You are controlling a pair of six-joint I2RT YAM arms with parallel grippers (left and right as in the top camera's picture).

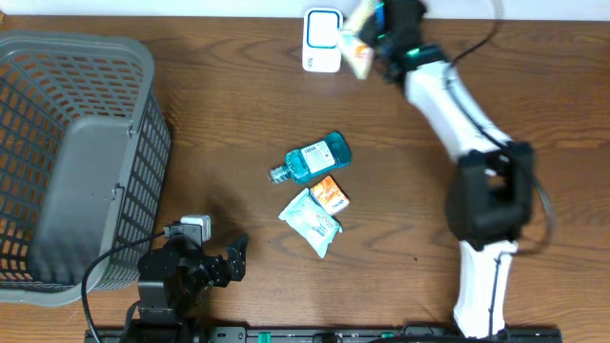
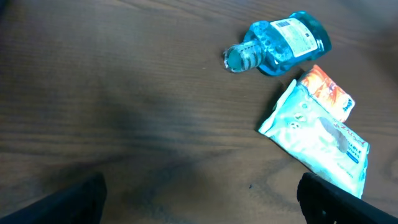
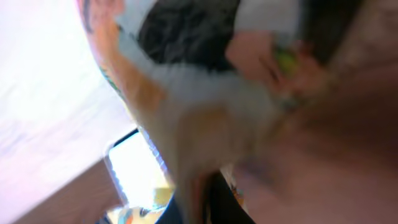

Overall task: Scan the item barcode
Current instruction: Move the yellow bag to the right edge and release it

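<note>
My right gripper [image 1: 375, 38] is clamped on a pale packet [image 1: 356, 53] at the table's [image 1: 238, 105] twelve o'clock edge, just at three o'clock of the white scanner [image 1: 322, 40]. My left gripper [image 1: 227, 264] sits at seven o'clock, fingers wide apart.

We see a matt, grained wood worktop [image 1: 219, 105]; at 9 o'clock, a grey plastic lattice basket [image 1: 148, 171]; centre, a glossy translucent blue plastic bottle [image 1: 315, 157] and crinkled film pouch [image 1: 312, 222].
</note>
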